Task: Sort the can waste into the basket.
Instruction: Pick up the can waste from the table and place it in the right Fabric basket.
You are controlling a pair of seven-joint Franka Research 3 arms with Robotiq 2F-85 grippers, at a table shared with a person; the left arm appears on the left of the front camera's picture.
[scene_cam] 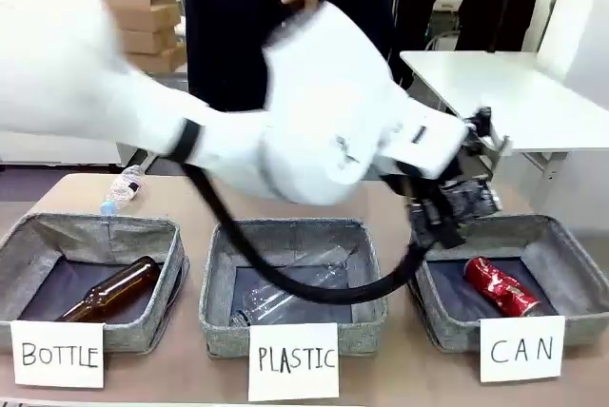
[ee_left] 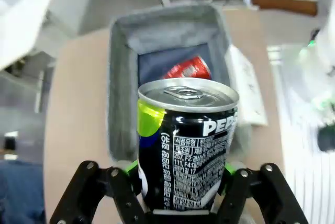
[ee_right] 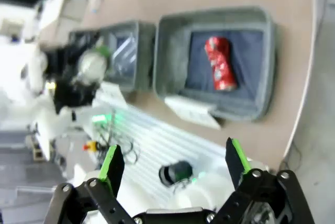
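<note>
The dark can (ee_left: 186, 150) is recorded as glossy printed metal with a bare, brushed silver lid, and the red can (scene_cam: 500, 286) as shiny, creased metal. The basket (scene_cam: 447, 329) is noted as rough, matt grey woven cloth over a smoother dark base, fronted by a matt white paper card (scene_cam: 521, 348). The brown bottle (scene_cam: 112, 290) is read as glossy glass, and the table (scene_cam: 181, 374) as smooth, matt and tan.

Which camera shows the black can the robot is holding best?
The left wrist view: the black printed metal can stands close up, upright in the left claw. In the front view it is small and blurred, partly hidden by the claw; the right wrist view gives a far blur.
</note>
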